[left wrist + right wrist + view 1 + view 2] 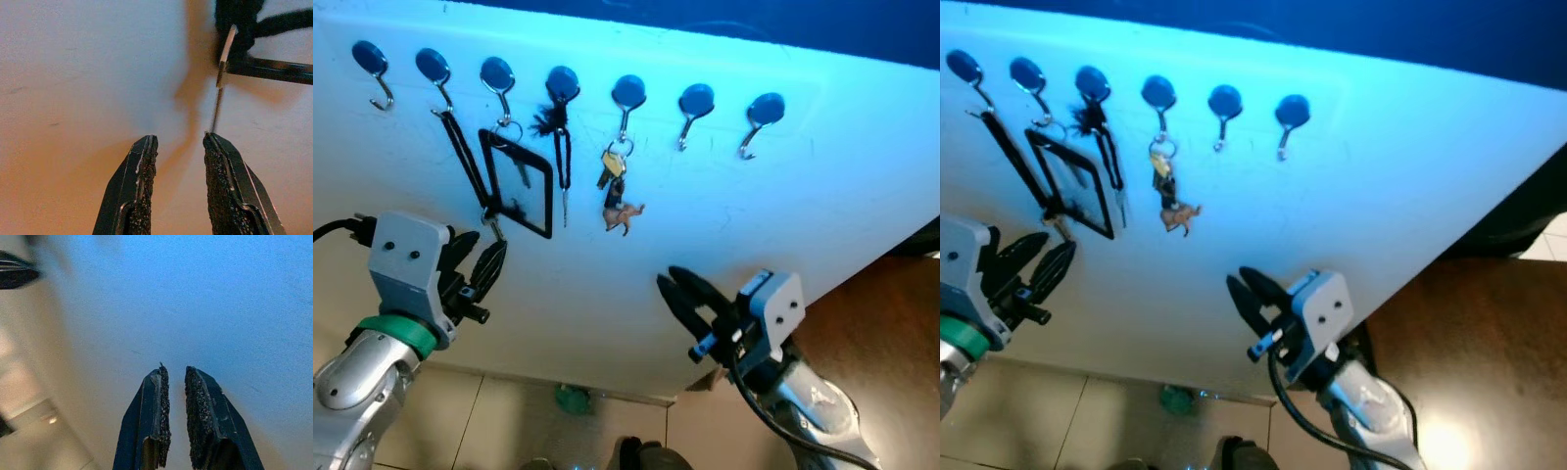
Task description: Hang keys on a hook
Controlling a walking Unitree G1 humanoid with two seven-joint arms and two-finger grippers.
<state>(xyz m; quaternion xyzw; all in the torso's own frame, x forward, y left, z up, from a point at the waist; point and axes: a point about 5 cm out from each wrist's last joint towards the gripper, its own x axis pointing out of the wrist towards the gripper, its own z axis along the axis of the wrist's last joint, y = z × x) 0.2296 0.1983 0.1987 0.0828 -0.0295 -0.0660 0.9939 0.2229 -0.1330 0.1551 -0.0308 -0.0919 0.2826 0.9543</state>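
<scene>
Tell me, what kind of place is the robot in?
Probably a home's entryway or hallway. A row of blue-capped metal hooks lines a white wall, a bunch of keys with a small brown animal charm hangs from one, and pale floor tiles lie below.

- A home, by the look of it an entryway or hallway spot where keys are kept.
- A plain white wall (724,225) carries a row of round-headed hooks (696,101).
- Household odds hang from them: a bunch of keys (613,174) with a small animal charm (624,215), a black lanyard (462,157) and a black-framed badge holder (517,183).
- Below the wall, pale floor tiles (509,421) lie beside a brown wooden table top.
</scene>
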